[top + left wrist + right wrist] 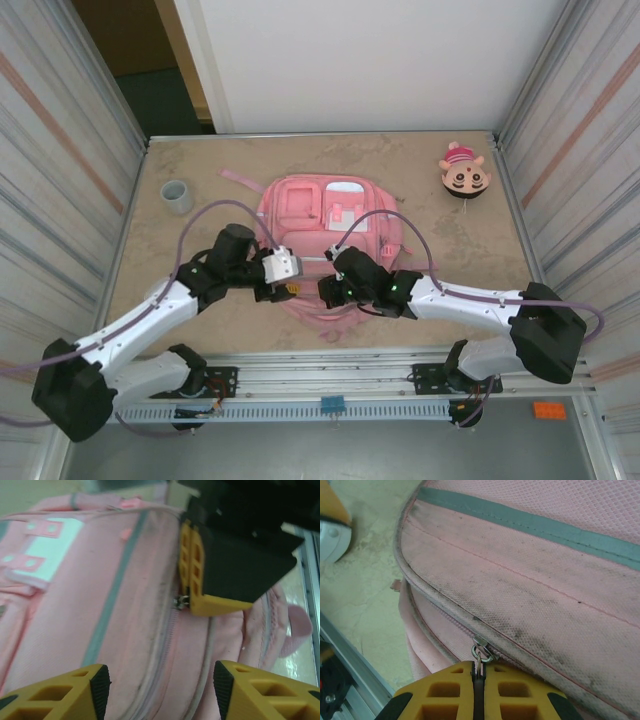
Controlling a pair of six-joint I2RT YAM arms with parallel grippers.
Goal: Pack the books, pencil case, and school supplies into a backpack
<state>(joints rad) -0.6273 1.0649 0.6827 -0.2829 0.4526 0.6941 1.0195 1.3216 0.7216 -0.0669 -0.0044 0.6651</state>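
Note:
The pink backpack (330, 215) lies flat in the middle of the table, and both grippers are at its near end. My right gripper (478, 672) is shut on the small metal zipper pull (481, 652) of the backpack's (530, 595) side seam. In the left wrist view that zipper pull (181, 601) sits at the tip of the right gripper's yellow fingers (192, 575). My left gripper (160, 685) hangs open just above the zipper line of the backpack (125, 605), with nothing between its pads. From above, the left gripper (287, 290) and right gripper (325, 292) almost meet. The books, pencil case and school supplies are out of view.
A small grey cup (177, 196) stands at the back left. A round cartoon-face toy (464, 173) lies at the back right. Corrugated walls close in both sides, and a metal rail (330, 365) runs along the near edge.

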